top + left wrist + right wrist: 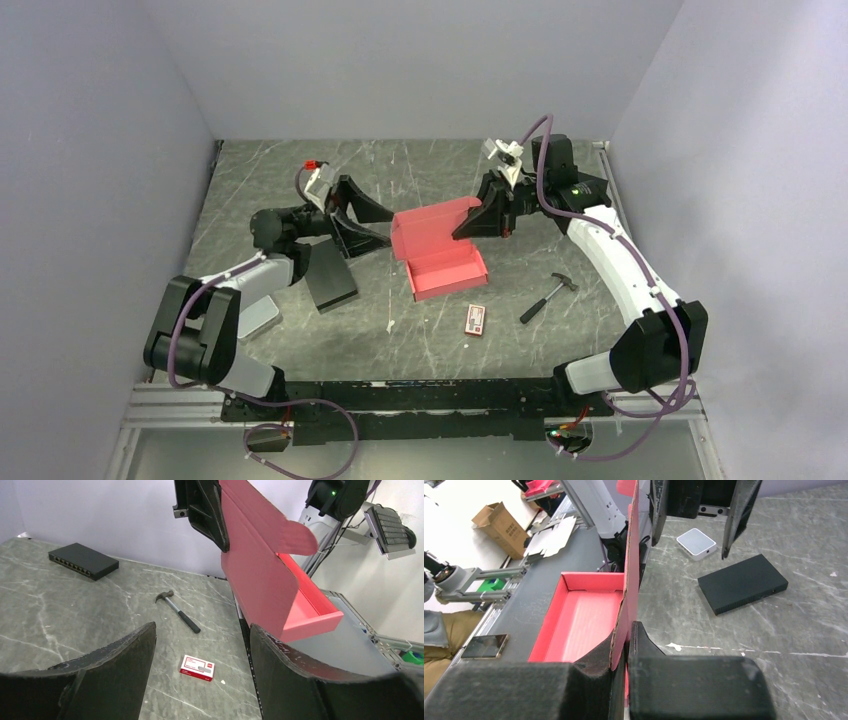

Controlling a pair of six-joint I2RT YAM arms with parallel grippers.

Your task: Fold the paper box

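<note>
The red-pink paper box point(447, 272) hangs in the air above mid-table as an open tray with its lid point(428, 230) standing up behind it. My right gripper point(470, 222) is shut on the lid's right edge. In the right wrist view the fingers point(628, 630) pinch the lid point(630, 570) edge-on, with the tray point(579, 620) to the left. My left gripper point(388, 228) is open and empty just left of the lid, not touching it. In the left wrist view its fingers point(202, 630) are spread wide, with the box point(260, 580) up and to the right.
A black rectangular box point(330, 275) and a white square pad point(258, 315) lie under the left arm. A hammer point(548, 297) and a small red-and-white packet point(476, 319) lie near the front right of the box. Walls close in the table on three sides.
</note>
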